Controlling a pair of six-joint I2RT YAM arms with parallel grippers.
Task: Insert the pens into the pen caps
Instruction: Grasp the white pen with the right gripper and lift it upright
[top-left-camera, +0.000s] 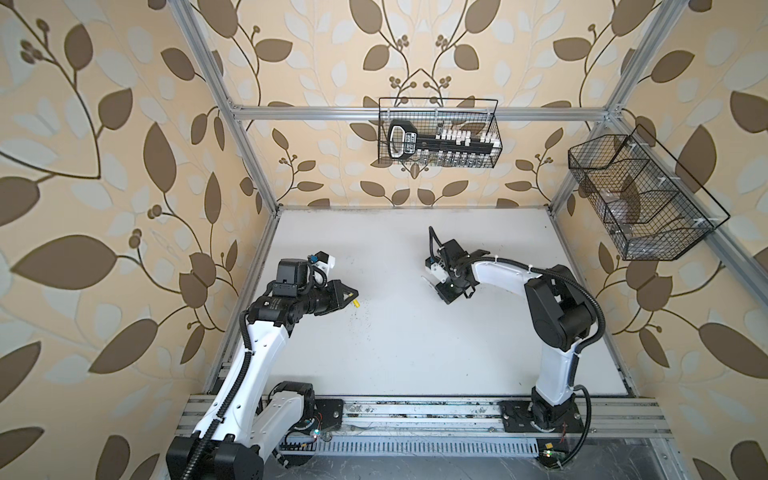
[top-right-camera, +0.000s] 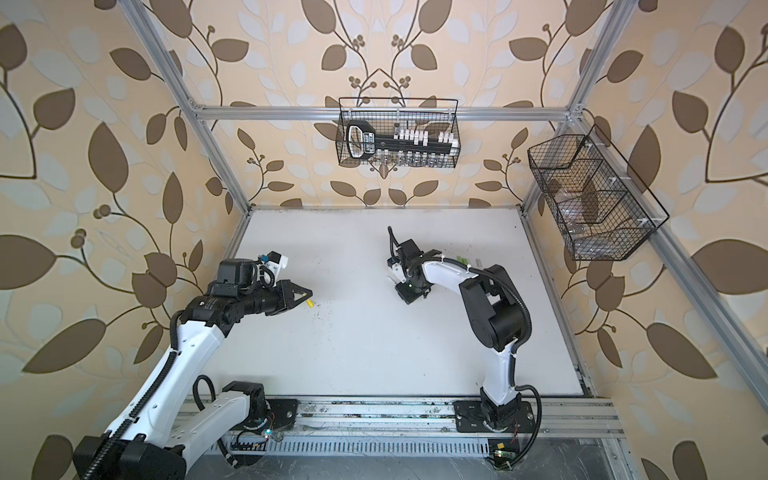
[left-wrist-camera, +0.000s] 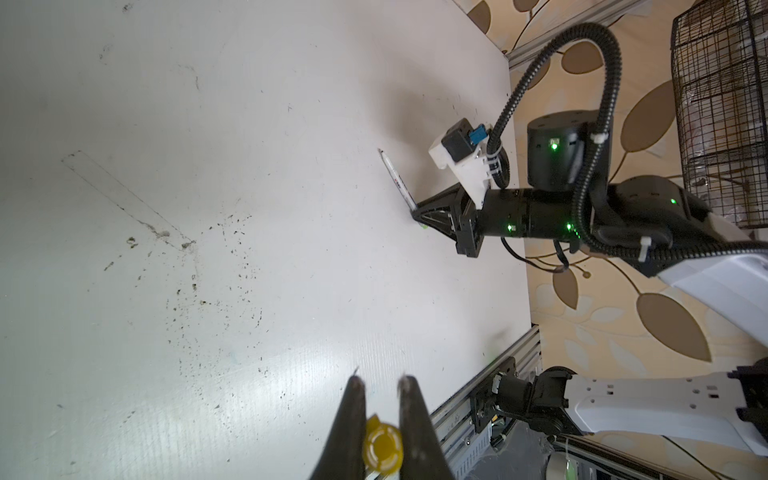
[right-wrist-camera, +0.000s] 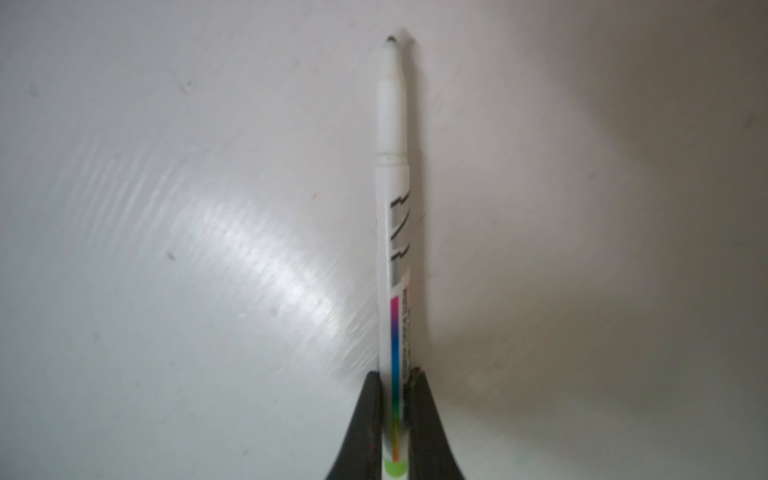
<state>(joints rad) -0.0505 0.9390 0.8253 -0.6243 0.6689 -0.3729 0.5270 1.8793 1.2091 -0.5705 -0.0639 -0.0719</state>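
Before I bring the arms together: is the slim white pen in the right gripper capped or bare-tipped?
Bare-tipped: in the right wrist view the slim white pen shows its exposed fine tip, no cap on it.

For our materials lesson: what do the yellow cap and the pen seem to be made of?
The cap: likely plastic, glossy, slightly translucent yellow with a moulded rim. The pen: probably plastic too, smooth white barrel bearing printed grey marks and a rainbow stripe.

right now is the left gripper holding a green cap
No, the cap pinched in the left gripper is yellow.
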